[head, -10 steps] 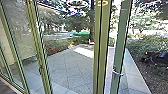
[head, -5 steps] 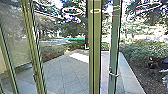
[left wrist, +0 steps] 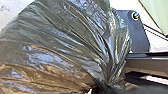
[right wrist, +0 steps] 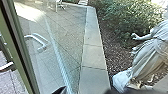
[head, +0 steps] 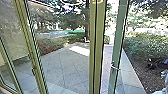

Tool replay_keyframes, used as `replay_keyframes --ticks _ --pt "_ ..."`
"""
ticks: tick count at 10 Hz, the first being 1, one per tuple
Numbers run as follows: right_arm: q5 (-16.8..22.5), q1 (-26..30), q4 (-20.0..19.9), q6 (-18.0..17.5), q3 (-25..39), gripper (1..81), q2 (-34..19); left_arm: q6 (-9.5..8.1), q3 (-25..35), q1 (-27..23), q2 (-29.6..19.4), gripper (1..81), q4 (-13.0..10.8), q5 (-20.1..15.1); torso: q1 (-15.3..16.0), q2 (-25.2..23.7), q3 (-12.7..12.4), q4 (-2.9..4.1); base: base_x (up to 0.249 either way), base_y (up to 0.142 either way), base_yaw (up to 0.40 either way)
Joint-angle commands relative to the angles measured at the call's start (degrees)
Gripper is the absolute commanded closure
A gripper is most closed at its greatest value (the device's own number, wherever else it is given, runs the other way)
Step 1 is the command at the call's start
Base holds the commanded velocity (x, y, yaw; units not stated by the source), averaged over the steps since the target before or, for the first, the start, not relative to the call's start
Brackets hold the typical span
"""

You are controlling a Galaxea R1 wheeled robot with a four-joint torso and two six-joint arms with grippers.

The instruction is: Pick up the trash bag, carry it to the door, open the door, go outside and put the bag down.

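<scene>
We have the trash bag (left wrist: pixel 62 42) at our left gripper (left wrist: pixel 107 86), which is clenched on its gathered neck. The bag looks full and rounded, its thin dark film glossy, grey-green in places and warm brown in others. Long creases run across it and draw together at the neck, and pale, bluish glints catch on the wrinkles. We cannot tell whether our right gripper (right wrist: pixel 60 90) is released or clenched. In front of us stand green-framed glass panels (head: pixel 35 67), with a curved metal handle (head: pixel 115 67) on one upright. Through the glass we see patio paving (head: pixel 62 65), and bushes (head: pixel 147 46) near a pale draped statue (right wrist: pixel 150 57).
</scene>
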State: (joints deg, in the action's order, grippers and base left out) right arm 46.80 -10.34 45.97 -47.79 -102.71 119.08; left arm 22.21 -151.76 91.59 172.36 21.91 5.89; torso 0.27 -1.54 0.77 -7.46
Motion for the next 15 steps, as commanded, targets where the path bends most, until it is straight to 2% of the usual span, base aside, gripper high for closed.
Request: replay_keyframes --ticks 1,2,4,6,7,8,9,10,11,13,15 --pt "2.15 8.08 4.21 1.37 -1.95 1.0 -0.83 -0.06 0.23 -2.68 0.00 81.1 0.15 -3.78 -0.02 0.00 -0.30 0.00 0.000 0.000 0.000" --pt "2.07 8.00 4.30 3.65 -3.10 1.0 -1.00 -0.06 0.24 -2.77 0.00 81.1 0.15 -3.78 0.02 0.02 1.38 0.00 0.000 0.000 0.000" --pt "2.07 8.00 5.09 7.44 -4.86 1.0 -1.80 -0.06 0.15 -2.68 0.09 81.1 0.15 -3.78 0.05 0.04 2.41 0.00 0.000 0.000 0.000" --pt "0.66 6.69 8.26 9.38 -7.50 1.0 -2.85 -0.06 0.15 -2.68 0.27 81.1 0.15 -3.78 0.05 0.06 2.29 0.00 0.000 0.000 0.000" --pt "0.14 5.89 8.52 10.24 -8.80 1.0 -3.02 -0.06 0.15 -2.68 0.44 81.1 0.15 -3.78 0.05 0.06 2.29 0.00 0.000 0.000 0.000" --pt "-0.64 5.63 8.18 11.22 -9.86 1.0 -3.20 -0.06 0.15 -2.68 0.53 81.1 0.15 -3.78 0.05 0.06 0.42 -1.72 0.000 0.000 0.000" --pt "-0.92 5.02 8.17 11.22 -10.31 1.0 -3.55 -0.06 0.15 -2.68 0.62 81.1 0.15 -3.78 0.05 0.06 0.11 -2.29 0.000 0.000 0.000" --pt "-1.54 4.31 8.08 11.22 -10.49 1.0 -3.73 -0.06 0.15 -2.77 0.62 81.1 0.15 -3.78 0.07 0.09 1.29 -1.07 0.000 0.000 0.000" --pt "-2.14 3.52 7.82 11.22 -10.92 1.0 -3.74 -0.06 0.15 -2.68 0.53 81.1 0.15 -3.78 0.05 0.06 0.88 -1.64 0.000 0.000 0.000" --pt "-2.67 2.20 7.73 11.14 -11.80 1.0 -3.38 -0.06 0.06 -2.68 0.62 81.1 0.15 -3.78 -0.02 0.04 0.68 -1.79 0.000 0.000 0.000" --pt "-3.56 1.85 7.64 11.14 -13.12 1.0 -3.03 -0.06 -0.12 -2.68 0.62 81.1 0.15 -3.78 0.00 0.06 2.90 -1.79 0.000 0.000 0.000"
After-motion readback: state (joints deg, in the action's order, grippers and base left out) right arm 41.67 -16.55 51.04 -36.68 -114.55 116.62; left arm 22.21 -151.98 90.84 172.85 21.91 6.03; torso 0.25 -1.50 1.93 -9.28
